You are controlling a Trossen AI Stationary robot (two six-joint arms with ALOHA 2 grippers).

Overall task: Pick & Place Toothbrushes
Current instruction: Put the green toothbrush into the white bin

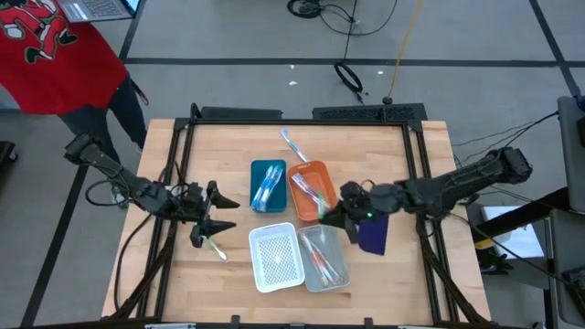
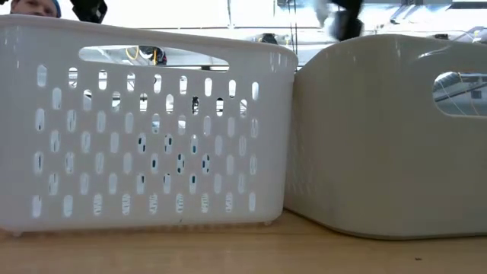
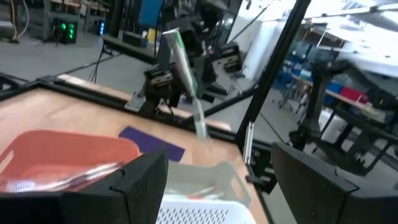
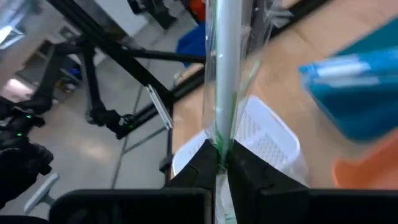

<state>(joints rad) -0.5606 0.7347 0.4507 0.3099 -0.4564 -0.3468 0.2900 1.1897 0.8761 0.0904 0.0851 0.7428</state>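
High view: four small trays sit in the middle of the wooden table — a blue tray, an orange tray, a white perforated basket, a clear tray.
Right gripper: over the orange and clear trays, fingers closed on one green-striped toothbrush.
Left gripper: near the left edge, jaws wide apart, holding nothing.
Loose toothbrushes: one on the table just under the left gripper — another near the far edge.
Dark blue flat piece: right of the clear tray.
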